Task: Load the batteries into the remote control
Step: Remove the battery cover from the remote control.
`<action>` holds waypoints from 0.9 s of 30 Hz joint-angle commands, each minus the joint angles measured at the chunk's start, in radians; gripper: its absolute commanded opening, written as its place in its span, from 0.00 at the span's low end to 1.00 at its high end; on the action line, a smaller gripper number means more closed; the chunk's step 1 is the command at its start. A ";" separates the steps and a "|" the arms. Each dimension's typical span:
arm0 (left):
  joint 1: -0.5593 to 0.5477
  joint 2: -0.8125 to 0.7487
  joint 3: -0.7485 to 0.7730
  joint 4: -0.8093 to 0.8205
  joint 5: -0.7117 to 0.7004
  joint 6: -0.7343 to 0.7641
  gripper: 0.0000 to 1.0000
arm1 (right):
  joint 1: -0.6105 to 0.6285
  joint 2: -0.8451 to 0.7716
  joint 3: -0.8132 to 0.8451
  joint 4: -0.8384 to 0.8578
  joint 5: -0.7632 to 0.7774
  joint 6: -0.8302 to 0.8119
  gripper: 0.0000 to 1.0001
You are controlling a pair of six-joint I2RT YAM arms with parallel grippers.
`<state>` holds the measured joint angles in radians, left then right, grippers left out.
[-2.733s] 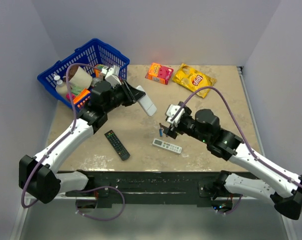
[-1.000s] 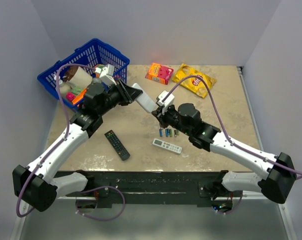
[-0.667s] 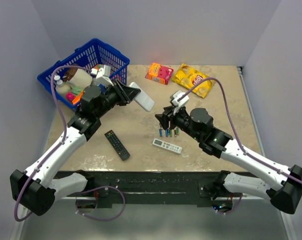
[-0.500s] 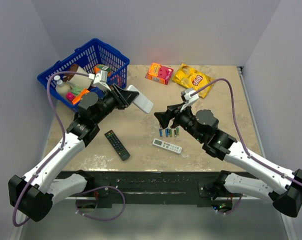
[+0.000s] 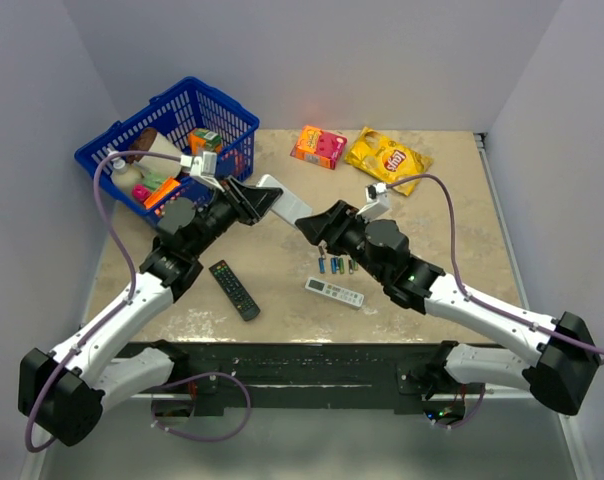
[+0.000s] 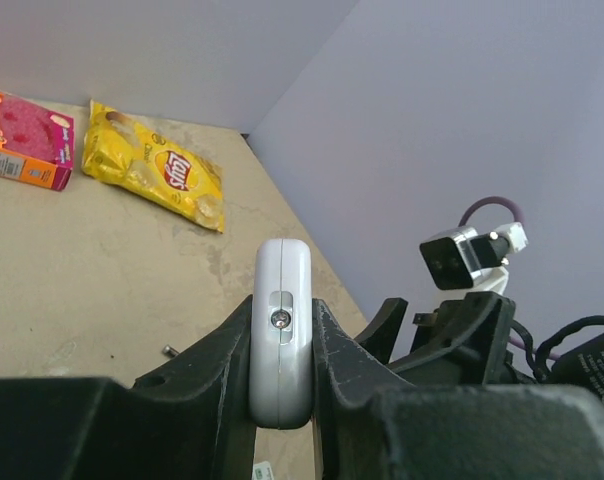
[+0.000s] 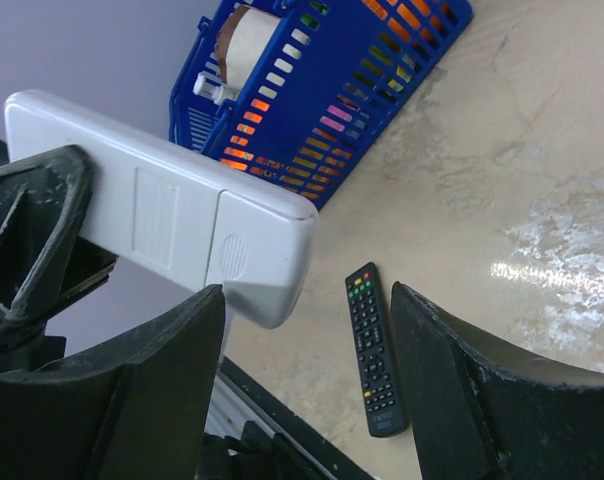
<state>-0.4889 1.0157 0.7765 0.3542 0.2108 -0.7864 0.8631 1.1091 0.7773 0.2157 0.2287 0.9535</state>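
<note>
My left gripper (image 5: 262, 200) is shut on the short white remote control (image 5: 288, 207) and holds it above the table, its free end pointing right. In the left wrist view the remote (image 6: 280, 330) sits edge-on between the fingers (image 6: 217, 370). In the right wrist view its plain white back (image 7: 167, 215) with the battery cover faces me. My right gripper (image 5: 314, 222) is open and empty, its fingers (image 7: 142, 385) on either side just below the remote's free end, not touching it. The batteries (image 5: 337, 265) lie in a short row on the table below the grippers.
A black remote (image 5: 234, 289) and a slim white remote (image 5: 334, 292) lie near the front edge. A blue basket (image 5: 232, 120) of groceries stands at the back left. An orange box (image 5: 319, 146) and a yellow chip bag (image 5: 387, 158) lie at the back.
My right gripper left the blue battery beside the others, then moved left to the remote's free end. My left gripper swung the remote right towards it.
</note>
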 commanded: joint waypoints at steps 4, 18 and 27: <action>-0.020 -0.019 0.001 0.112 0.024 0.055 0.00 | -0.001 0.017 -0.015 0.146 0.050 0.111 0.67; -0.042 -0.026 -0.002 0.150 0.048 0.087 0.00 | -0.003 0.038 -0.015 0.136 0.080 0.110 0.53; -0.059 -0.048 -0.022 0.262 0.062 0.082 0.00 | -0.001 0.084 -0.013 0.041 0.063 0.119 0.16</action>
<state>-0.5179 1.0119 0.7540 0.4355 0.2096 -0.6758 0.8589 1.1534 0.7677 0.3271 0.2733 1.0626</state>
